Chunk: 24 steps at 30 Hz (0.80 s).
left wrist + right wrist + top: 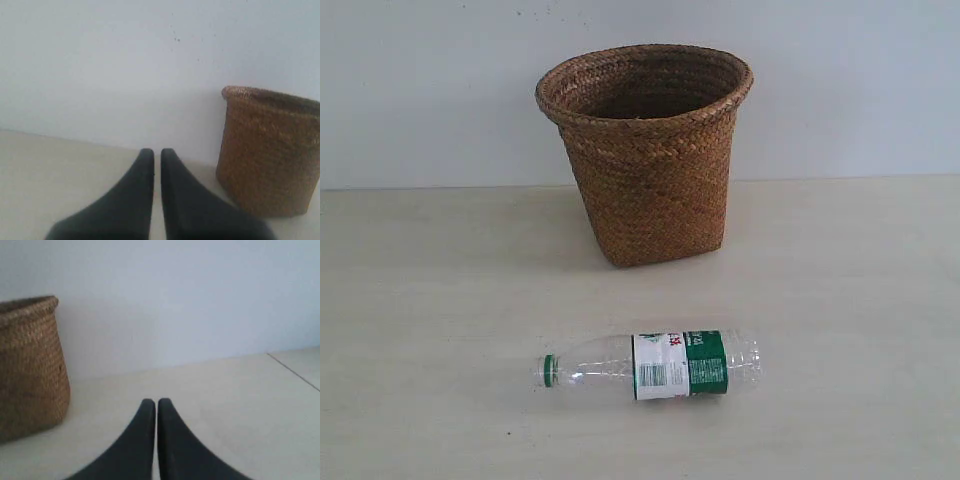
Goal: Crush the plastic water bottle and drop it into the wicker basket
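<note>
The plastic water bottle (655, 365) lies on its side on the pale table, uncrushed, with its green cap pointing left and its white-and-green label near the middle. Behind it stands the wicker basket (645, 150), upright and brown, with a wide braided rim. Neither arm shows in the exterior view. My left gripper (157, 152) is shut with nothing between its black fingers; the wicker basket (270, 155) stands beside it. My right gripper (156, 402) is also shut and empty, the wicker basket (30, 365) off to one side. The bottle is out of both wrist views.
The light wooden table (850, 300) runs back to a plain white wall (430, 90) just behind the basket. A thin seam or table edge (295, 371) shows in the right wrist view.
</note>
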Tool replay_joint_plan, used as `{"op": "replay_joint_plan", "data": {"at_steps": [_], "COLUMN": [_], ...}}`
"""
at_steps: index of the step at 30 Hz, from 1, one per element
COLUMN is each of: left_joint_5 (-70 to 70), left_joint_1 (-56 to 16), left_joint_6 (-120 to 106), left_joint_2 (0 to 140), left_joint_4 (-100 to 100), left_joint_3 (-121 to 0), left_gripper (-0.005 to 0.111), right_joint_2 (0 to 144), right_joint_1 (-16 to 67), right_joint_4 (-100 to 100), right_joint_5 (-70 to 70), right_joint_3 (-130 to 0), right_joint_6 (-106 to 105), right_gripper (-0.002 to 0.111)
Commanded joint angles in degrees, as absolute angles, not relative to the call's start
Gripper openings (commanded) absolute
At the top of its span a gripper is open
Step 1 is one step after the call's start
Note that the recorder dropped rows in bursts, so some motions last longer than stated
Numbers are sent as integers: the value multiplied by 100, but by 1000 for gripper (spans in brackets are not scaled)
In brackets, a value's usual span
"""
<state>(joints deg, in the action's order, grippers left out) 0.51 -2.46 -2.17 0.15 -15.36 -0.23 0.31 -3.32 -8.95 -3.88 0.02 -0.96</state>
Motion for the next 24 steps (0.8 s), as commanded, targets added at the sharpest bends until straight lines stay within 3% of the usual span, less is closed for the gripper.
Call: {"op": "replay_joint_plan", "data": {"at_steps": [1, 5, 10, 24], "left_joint_5": [966, 1781, 1838, 1187], "left_joint_1": [-228, -228, -228, -228], "left_joint_6": [394, 902, 1028, 1135], "left_joint_2": [0, 0, 113, 3217], "left_joint_4": [-1601, -1591, -1519, -581], "left_joint_3": [0, 0, -381, -2783], "left_gripper": [5, 5, 5, 5], "right_joint_2": [0, 0, 0, 2146], "right_joint_1": [-346, -346, -346, -346], "right_joint_4": [-996, -931, -918, -918], "right_joint_5": [844, 1724, 1561, 433], "right_joint_3": [0, 0, -412, -2752], "right_joint_6": [448, 1007, 999, 194], "right_gripper": [0, 0, 0, 0]}}
